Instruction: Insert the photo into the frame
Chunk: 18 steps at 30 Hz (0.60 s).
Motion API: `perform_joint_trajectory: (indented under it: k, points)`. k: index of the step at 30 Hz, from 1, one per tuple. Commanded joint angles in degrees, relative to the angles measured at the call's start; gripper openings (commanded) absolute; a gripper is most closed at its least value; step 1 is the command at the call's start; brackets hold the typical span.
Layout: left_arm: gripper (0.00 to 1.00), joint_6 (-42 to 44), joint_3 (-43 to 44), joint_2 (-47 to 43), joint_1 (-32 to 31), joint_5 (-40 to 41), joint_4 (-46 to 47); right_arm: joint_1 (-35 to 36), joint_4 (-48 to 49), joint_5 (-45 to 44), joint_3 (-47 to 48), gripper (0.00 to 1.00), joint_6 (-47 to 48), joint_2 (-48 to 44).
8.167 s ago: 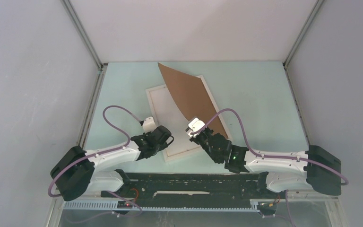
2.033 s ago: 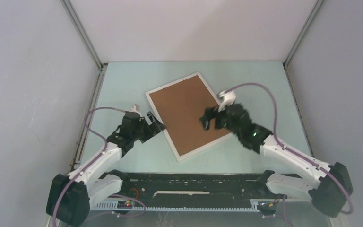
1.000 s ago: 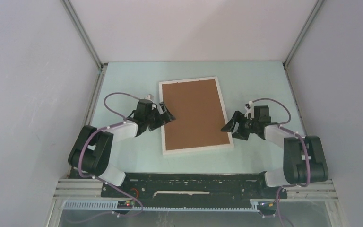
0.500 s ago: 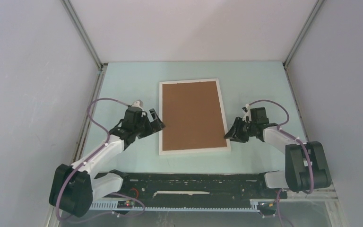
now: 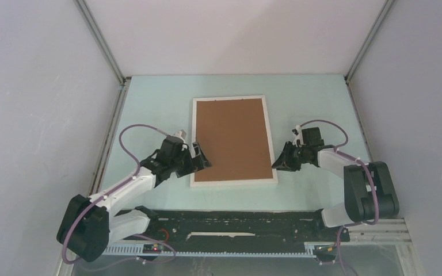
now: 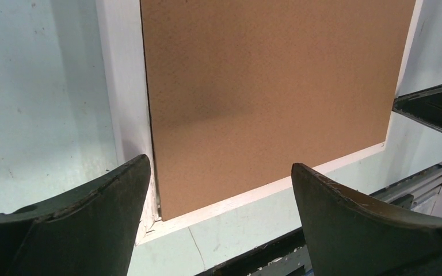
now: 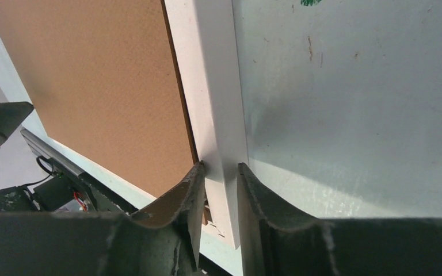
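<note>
The frame [image 5: 234, 182] lies flat in the middle of the table, its white rim around a brown backing board [image 5: 230, 140]. The photo is hidden. My left gripper [image 5: 198, 157] stands open at the frame's near left corner; in the left wrist view its gripper [image 6: 218, 167] spans that corner of the rim [image 6: 124, 86], one finger by the left rail. My right gripper [image 5: 278, 163] is at the near right corner. In the right wrist view this gripper [image 7: 220, 169] is shut on the right rail [image 7: 207, 75], one finger over the board [image 7: 92, 86], the other outside.
The pale green table [image 5: 149, 103] is boxed in by grey walls left, right and back. A black rail [image 5: 230, 221] with the arm bases runs along the near edge, close below the frame's near rim.
The right gripper's jaws have narrowed from wide onto the frame's right rail. The left gripper has moved nearer and right to the frame's near left corner. The frame has shifted slightly.
</note>
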<state>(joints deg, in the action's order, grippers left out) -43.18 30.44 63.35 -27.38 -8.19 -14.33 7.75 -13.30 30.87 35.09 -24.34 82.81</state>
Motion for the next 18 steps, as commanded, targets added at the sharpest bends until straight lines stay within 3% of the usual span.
perform_joint_trajectory:
  k: [1,4,10,18]
  points:
    - [1.00,-1.3,-0.3,-1.6,-0.9,-0.2,0.8,0.8,-1.3,0.4,0.6,0.39,1.6,0.5]
    - [1.00,-2.2,-0.4,-1.2,-1.6,-1.1,0.8,0.8,-2.0,1.1,0.6,0.45,1.9,-0.2]
    - [1.00,-3.1,-1.0,-2.3,-1.9,4.6,-1.6,0.4,-3.0,1.2,0.6,0.45,1.6,-0.9]
    - [1.00,-4.3,-2.6,-3.7,-1.9,3.4,-0.4,-0.7,-8.3,1.5,0.6,0.51,1.5,-8.3]
